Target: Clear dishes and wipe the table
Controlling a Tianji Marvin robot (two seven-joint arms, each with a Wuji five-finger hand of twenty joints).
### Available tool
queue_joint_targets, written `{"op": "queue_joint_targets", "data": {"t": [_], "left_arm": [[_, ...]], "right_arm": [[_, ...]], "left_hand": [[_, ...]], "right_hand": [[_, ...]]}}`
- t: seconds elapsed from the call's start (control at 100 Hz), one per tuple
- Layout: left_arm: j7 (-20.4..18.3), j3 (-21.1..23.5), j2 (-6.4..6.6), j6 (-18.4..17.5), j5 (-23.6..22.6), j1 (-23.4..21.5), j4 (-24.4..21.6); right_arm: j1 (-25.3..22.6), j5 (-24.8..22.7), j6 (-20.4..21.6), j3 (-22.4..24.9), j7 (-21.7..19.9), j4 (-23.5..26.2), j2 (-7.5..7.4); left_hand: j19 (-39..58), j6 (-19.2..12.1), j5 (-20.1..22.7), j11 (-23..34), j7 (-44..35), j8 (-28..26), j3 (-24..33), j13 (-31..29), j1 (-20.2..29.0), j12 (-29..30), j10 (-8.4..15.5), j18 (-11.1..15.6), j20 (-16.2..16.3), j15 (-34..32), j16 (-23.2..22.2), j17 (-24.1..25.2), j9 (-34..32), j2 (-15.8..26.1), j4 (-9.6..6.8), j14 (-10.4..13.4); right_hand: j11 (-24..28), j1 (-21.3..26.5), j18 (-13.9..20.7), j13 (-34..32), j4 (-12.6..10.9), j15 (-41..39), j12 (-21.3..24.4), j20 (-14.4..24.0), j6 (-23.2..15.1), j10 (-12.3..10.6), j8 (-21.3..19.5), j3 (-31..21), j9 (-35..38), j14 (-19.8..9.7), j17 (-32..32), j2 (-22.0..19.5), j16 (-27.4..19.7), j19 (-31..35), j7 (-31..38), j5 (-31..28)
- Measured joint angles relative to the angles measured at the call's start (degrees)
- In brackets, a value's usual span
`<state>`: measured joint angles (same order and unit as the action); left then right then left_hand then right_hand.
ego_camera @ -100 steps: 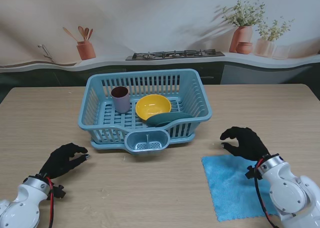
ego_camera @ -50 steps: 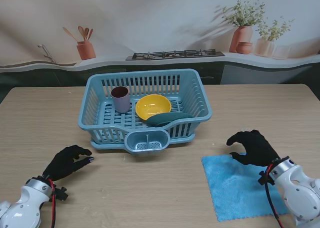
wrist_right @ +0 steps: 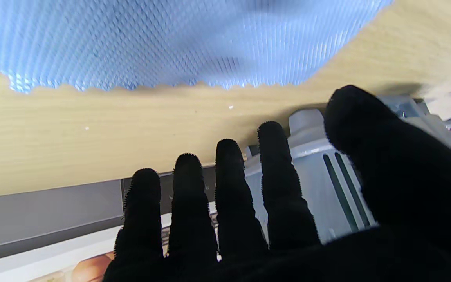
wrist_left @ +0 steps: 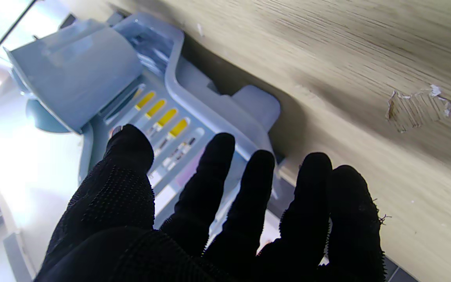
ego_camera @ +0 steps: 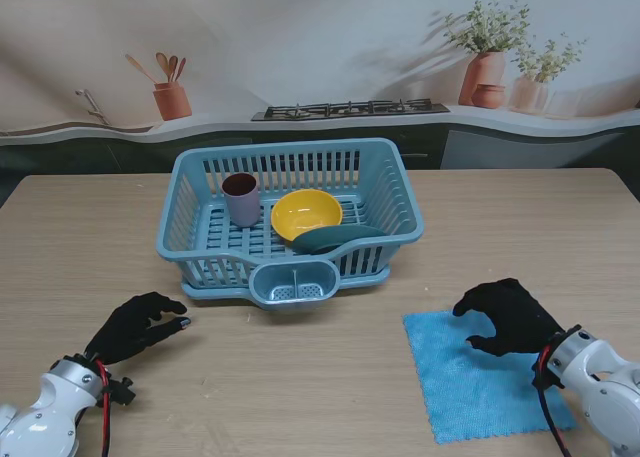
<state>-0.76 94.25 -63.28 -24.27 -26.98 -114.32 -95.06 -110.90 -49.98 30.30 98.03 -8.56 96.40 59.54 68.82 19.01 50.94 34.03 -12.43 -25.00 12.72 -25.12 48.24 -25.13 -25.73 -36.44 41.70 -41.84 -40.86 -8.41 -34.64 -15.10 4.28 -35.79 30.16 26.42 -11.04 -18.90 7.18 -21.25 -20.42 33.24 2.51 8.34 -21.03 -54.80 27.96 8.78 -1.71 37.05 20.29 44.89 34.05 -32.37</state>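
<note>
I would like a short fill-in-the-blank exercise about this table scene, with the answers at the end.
1. The yellow bowl lies inside the blue ____.
2. The right hand hovers over the blue ____.
3. The left hand holds ____.
4. The cup stands to the ____ of the bowl.

Answers: basket; cloth; nothing; left

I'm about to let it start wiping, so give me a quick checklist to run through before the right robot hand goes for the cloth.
1. Dishes off the table: ok. The cup, yellow bowl and green plate sit in the blue rack.
2. Right robot hand free: ok, fingers apart, nothing held.
3. Right robot hand over the blue cloth: ok, above its far edge.
4. Cloth lying flat: ok.
5. Left robot hand out of the way: ok, open, on the rack's left near side.
6. Crumbs or spills to wipe: cannot tell.
</note>
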Motion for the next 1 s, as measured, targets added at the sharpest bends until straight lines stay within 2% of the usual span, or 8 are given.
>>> {"op": "queue_joint_targets", "data": {"t": [0.07, 0.28, 0.43, 0.51, 0.67, 0.75, 0.89, 1.0], "left_arm": [[0.0, 0.0, 0.0, 0.0, -0.1, -0.1, 0.0], [0.1, 0.0, 0.0, 0.2, 0.0, -0.4, -0.5], [0.2, 0.0, 0.0, 0.2, 0.0, -0.4, -0.5], [0.2, 0.0, -0.01, 0.2, 0.0, -0.5, -0.5], [0.6, 0.0, -0.03, 0.3, 0.0, -0.7, -0.7], [0.7, 0.0, -0.04, 0.3, 0.0, -0.8, -0.8], [0.8, 0.0, -0.05, 0.4, 0.0, -1.0, -1.0], [1.0, 0.0, -0.08, 0.4, -0.1, -1.1, -1.0]], "right_arm": [[-0.2, -1.4, -0.2, -0.3, -0.7, 0.0, -0.21], [-0.7, -2.0, -1.2, -1.0, -4.0, 0.0, -0.77], [-0.8, -2.4, -2.0, -1.5, -6.3, 0.1, -1.09], [-1.0, -2.8, -2.2, -1.8, -7.0, 0.1, -1.26], [-1.5, -3.6, -3.4, -2.4, -8.2, 0.2, -1.59], [-1.8, -3.5, -5.3, -3.1, -8.6, 0.1, -1.72], [-1.7, -3.7, -6.1, -4.0, -8.5, 0.0, -1.84], [-1.5, -4.3, -6.8, -4.7, -7.9, -0.1, -2.0]], "left_hand": [[0.0, 0.0, 0.0, 0.0, 0.0, 0.0, 0.0, 0.0, 0.0, 0.0, 0.0, 0.0, -0.3, 0.0, 0.0, 0.0, 0.0, 0.0, 0.0, 0.0], [-0.3, 0.0, 0.0, 0.0, 0.0, 0.0, 0.0, 0.0, 0.0, 0.0, 0.0, 0.0, -0.9, 0.0, 0.0, 0.1, 0.0, 0.0, 0.0, 0.3], [-0.3, 0.0, 0.0, 0.0, 0.0, 0.0, -0.1, 0.0, 0.5, 0.0, 0.0, 0.0, -1.1, 0.0, 0.0, 0.1, 0.0, 0.0, 0.0, 0.4], [-0.3, 0.0, 0.0, 0.0, 0.0, 0.0, -0.1, 0.0, 0.9, 0.0, 0.0, 0.0, -1.1, 0.0, 0.0, 0.1, 0.0, 0.0, 0.0, 0.4], [-0.3, 0.0, 0.0, 0.0, 0.0, 0.0, -0.1, 0.0, 0.9, 0.0, 0.1, 0.0, -1.1, 0.0, 0.0, 0.1, 0.0, 0.0, -0.01, 0.4], [-0.3, 0.0, 0.0, 0.0, 0.0, 0.0, -0.1, -0.2, 0.9, 0.0, 0.1, 0.0, -1.2, 0.0, 0.0, 0.1, -0.1, 0.0, -0.01, 0.4], [-0.3, 0.0, 0.0, 0.0, 0.0, 0.0, -0.1, -0.2, 0.9, 0.0, 0.1, 0.0, -1.3, 0.0, 0.0, 0.2, -0.1, 0.1, -0.01, 0.4], [-0.3, 0.0, 0.0, 0.0, 0.0, 0.0, -0.1, -0.2, 0.9, 0.0, 0.1, 0.1, -1.3, 0.0, 0.0, 0.3, -0.1, 0.3, -0.01, 0.4]], "right_hand": [[-1.0, 0.0, 0.0, 0.9, 0.0, 0.7, 0.0, 0.3, -0.2, -0.3, 1.3, 0.7, -1.2, 0.0, -0.4, 0.0, -0.4, -1.6, -1.7, 0.8], [-3.3, 0.0, 0.0, 1.8, 0.0, 2.7, 0.7, 1.3, -0.8, -0.6, 1.3, 2.6, -2.8, 0.0, -0.7, 0.7, -0.6, -3.8, -3.3, 2.5], [-5.2, 0.0, 0.0, 3.9, 0.0, 5.6, 1.3, 2.5, -0.8, -1.3, 1.3, 4.2, -5.2, -0.8, -1.4, 0.7, -1.5, -8.1, -5.0, 3.7], [-6.8, 0.0, 0.0, 5.1, 0.0, 7.1, 1.6, 3.1, -1.4, -1.6, 1.8, 5.6, -7.7, -2.0, -1.9, 0.7, -1.9, -9.3, -6.3, 6.0], [-6.7, 0.0, 0.0, 5.8, 0.0, 7.1, 2.2, 5.0, -1.5, -2.0, 2.0, 6.8, -11.2, -2.8, -2.0, 0.7, -1.9, -10.9, -7.8, 8.5], [-6.3, 0.0, 0.0, 6.6, 0.0, 7.1, 2.4, 6.2, -2.4, -2.0, 1.1, 6.8, -13.5, -3.3, -2.0, 0.8, -1.9, -11.7, -8.0, 13.1], [-4.3, 0.3, 0.0, 8.3, 0.0, 6.8, 2.3, 8.0, -2.5, -2.1, 0.7, 3.2, -16.6, -3.5, 1.0, 4.1, -1.5, -12.0, -7.9, 16.6], [-0.1, 2.6, -0.7, 8.4, 0.0, 4.1, 1.6, 9.6, -2.5, -1.9, 0.2, -1.1, -17.8, -3.5, 4.3, 5.7, -0.5, -6.6, -5.4, 18.0]]}}
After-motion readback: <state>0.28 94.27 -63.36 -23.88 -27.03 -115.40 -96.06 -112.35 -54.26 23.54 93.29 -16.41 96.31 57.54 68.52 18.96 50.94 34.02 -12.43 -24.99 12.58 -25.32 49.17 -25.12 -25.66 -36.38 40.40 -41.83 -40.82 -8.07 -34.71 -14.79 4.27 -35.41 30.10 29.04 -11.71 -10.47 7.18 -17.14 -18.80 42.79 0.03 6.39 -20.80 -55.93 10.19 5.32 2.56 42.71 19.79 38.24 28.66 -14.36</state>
